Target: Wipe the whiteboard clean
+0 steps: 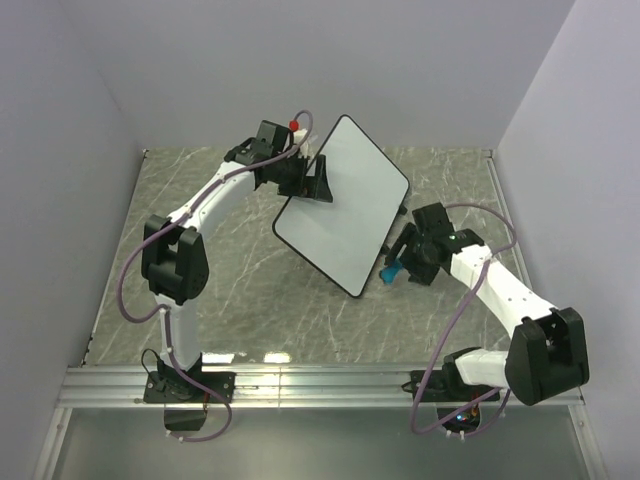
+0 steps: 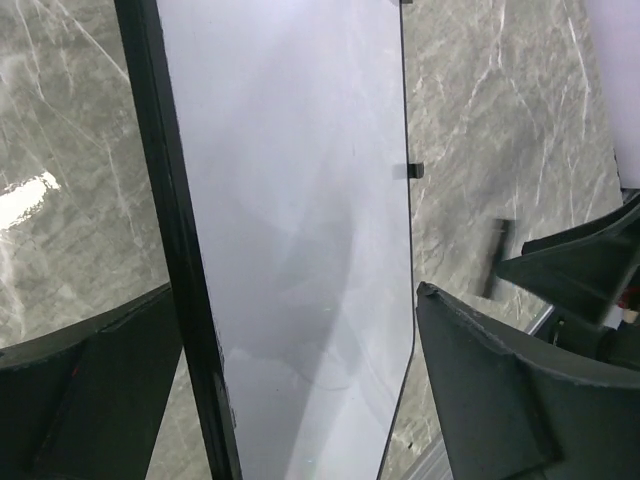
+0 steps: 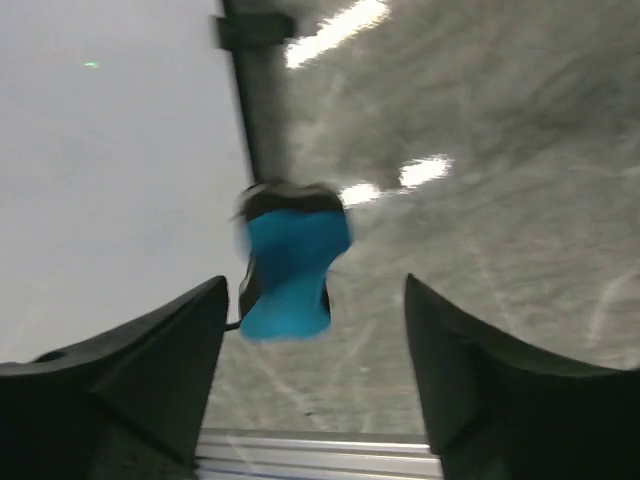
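The whiteboard (image 1: pixel 345 195) stands tilted in the middle of the table, its white face blank. My left gripper (image 1: pixel 322 180) is at its left edge. In the left wrist view the board (image 2: pixel 290 150) and its black rim run between the wide-apart fingers of the left gripper (image 2: pixel 295 290), which is open. A small blue eraser (image 1: pixel 391 271) is in the air by the board's lower right edge. My right gripper (image 1: pixel 402 262) is open just behind it. In the right wrist view the blurred eraser (image 3: pixel 290 270) sits ahead of the right gripper (image 3: pixel 315 282), beside the board (image 3: pixel 110 150).
The grey marble table (image 1: pixel 250 290) is walled at the back and both sides. An aluminium rail (image 1: pixel 320 385) runs along the front edge by the arm bases. A black stand foot (image 2: pixel 495 255) shows past the board's far edge.
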{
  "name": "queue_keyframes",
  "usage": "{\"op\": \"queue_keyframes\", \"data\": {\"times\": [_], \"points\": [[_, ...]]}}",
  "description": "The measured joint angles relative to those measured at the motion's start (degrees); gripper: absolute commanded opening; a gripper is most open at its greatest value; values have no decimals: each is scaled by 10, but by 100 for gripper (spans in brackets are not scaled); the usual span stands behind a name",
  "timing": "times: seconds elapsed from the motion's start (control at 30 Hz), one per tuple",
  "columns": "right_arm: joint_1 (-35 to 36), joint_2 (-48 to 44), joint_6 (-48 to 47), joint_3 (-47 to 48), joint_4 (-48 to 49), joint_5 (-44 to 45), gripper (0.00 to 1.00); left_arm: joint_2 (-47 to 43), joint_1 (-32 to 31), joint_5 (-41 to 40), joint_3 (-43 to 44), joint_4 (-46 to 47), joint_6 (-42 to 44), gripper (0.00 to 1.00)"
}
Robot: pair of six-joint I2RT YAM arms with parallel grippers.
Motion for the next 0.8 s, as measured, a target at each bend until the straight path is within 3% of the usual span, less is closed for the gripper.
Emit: {"op": "queue_keyframes", "data": {"times": [0.1, 0.47, 0.57, 0.63, 0.8], "points": [[0, -3, -16, -25, 0, 13, 90, -2, -3, -12, 0, 1, -6, 99], [0, -17, -53, -13, -10, 40, 89, -71, 0, -91, -16, 6, -26, 99], [0, -76, -71, 12, -11, 40, 90, -105, 7, -123, -17, 6, -35, 100], [0, -144, -89, 29, 11, 39, 99, -134, 15, -151, -23, 8, -42, 99], [0, -300, -136, 101, 85, 46, 100, -242, 38, -247, -76, 22, -79, 99]]}}
